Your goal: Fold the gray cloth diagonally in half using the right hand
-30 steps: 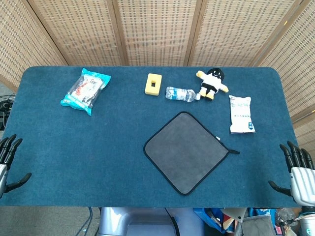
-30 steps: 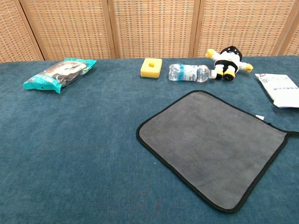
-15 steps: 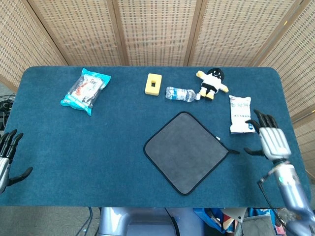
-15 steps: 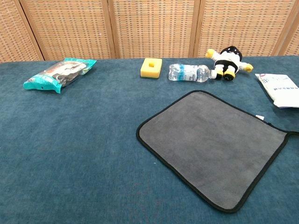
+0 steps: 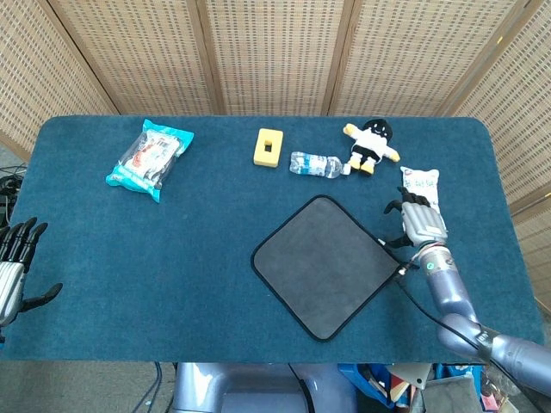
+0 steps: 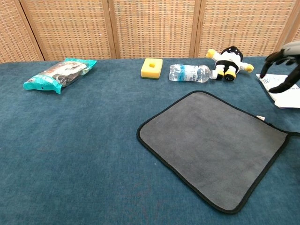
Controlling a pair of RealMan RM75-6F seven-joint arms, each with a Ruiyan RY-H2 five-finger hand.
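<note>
The gray cloth (image 5: 325,263) (image 6: 213,145) with a black hem lies flat on the blue table, turned like a diamond in the head view. My right hand (image 5: 420,221) (image 6: 283,65) hovers just right of the cloth's right corner, over the lower part of a white packet, fingers apart and holding nothing. Its dark fingers and part of its pale palm show at the right edge of the chest view. My left hand (image 5: 15,267) stays at the table's near left edge, fingers spread and empty.
A white packet (image 5: 419,188) (image 6: 281,89) lies right of the cloth. Behind the cloth are a plush toy (image 5: 371,144), a lying water bottle (image 5: 315,164) and a yellow block (image 5: 269,146). A teal snack bag (image 5: 150,158) rests at the far left.
My right hand has come up from the near right table edge and moved inward, now beside the cloth's right corner. The left hand shifted slightly. The cloth has not moved.
</note>
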